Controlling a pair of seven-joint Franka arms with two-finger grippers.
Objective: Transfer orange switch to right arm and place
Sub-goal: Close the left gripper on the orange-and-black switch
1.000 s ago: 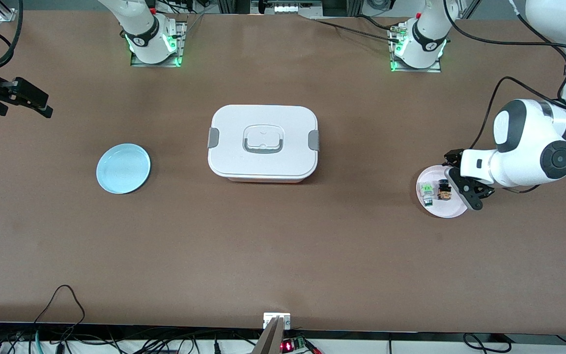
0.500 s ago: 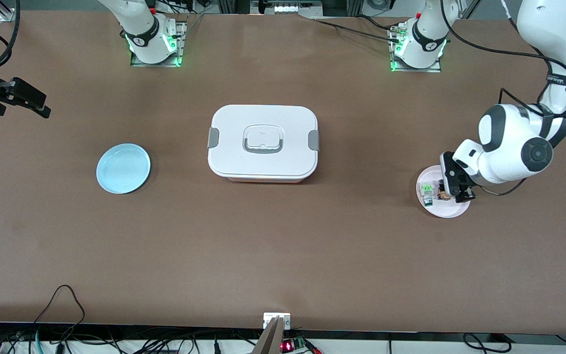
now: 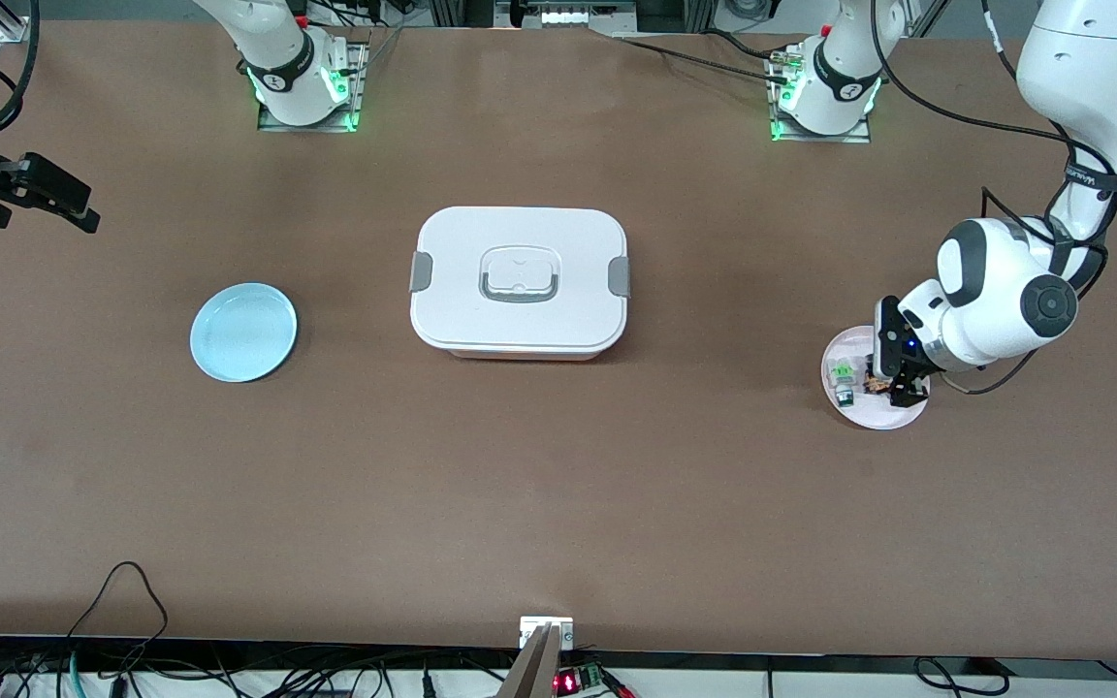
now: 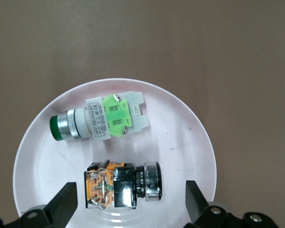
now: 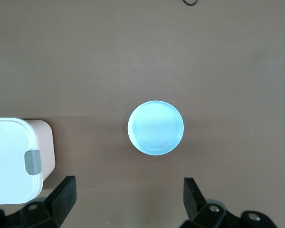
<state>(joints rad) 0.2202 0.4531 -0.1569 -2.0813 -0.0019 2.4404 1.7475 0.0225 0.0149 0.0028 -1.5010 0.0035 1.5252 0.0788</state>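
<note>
The orange switch [image 4: 118,185] lies on its side on a pink plate [image 4: 194,137], its black and silver cap at one end and its orange section at the other. My left gripper [image 4: 131,194] hangs open just above the plate, one finger off each end of the switch and touching neither. In the front view the left gripper [image 3: 893,381] covers most of the orange switch [image 3: 874,386]. My right gripper [image 3: 74,206] waits open in the air at the right arm's end of the table, over bare tabletop next to the blue plate [image 5: 156,127].
A green-and-white switch [image 4: 102,121] lies on the same pink plate [image 3: 859,407], beside the orange one. A white lidded box [image 3: 520,281] sits mid-table. The blue plate [image 3: 243,332] lies toward the right arm's end.
The left arm has swung in and turned its wrist, so its gripper now sits over the orange switch, straddling it. The right arm has stayed still.
</note>
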